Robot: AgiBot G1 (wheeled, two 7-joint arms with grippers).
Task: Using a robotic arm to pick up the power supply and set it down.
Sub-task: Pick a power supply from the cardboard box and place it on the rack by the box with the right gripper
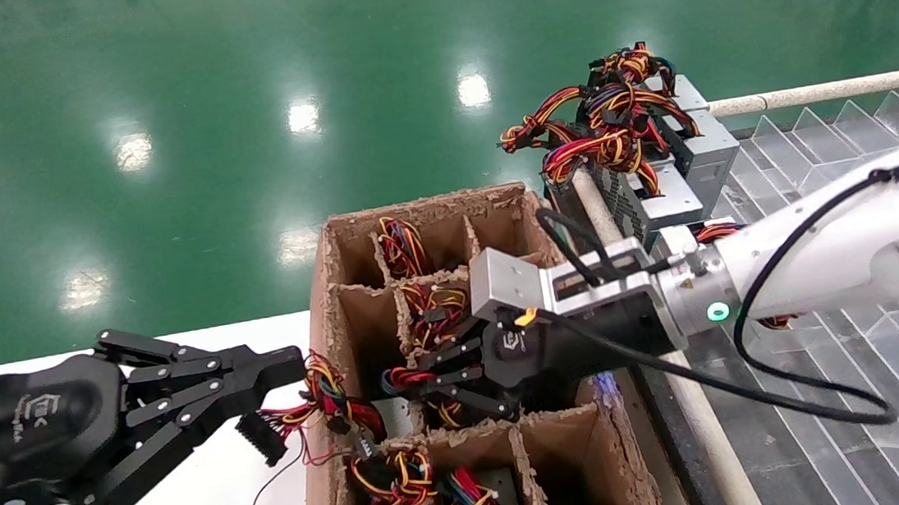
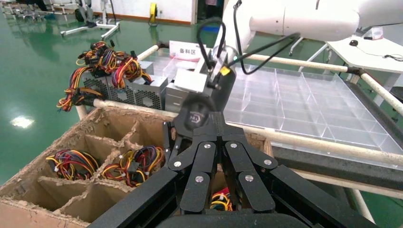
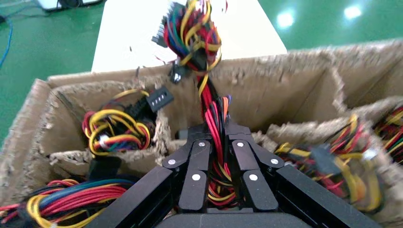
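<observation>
Right gripper [image 1: 421, 383] reached down into the middle row of the divided cardboard box [image 1: 322, 298], its black linkage fingers [image 3: 197, 164] pinched on a bundle of red, yellow and black wires [image 3: 216, 142] that ended just past the fingertips, inside the box. The power supply [image 1: 391, 419] those wires belong to sat in the compartment under the gripper's body, hidden by it; whether it had lifted off the bottom could not be told. Left gripper [image 1: 277, 393] hovered just outside the box wall opposite the right gripper, fingers pressed together, tips at the loose end of another power supply's bundle; contact unclear. Other wired units filled neighbouring compartments. Behind the right wrist, more power supplies [image 1: 672, 165] were stacked beside a clear plastic tray [image 1: 818, 143].
</observation>
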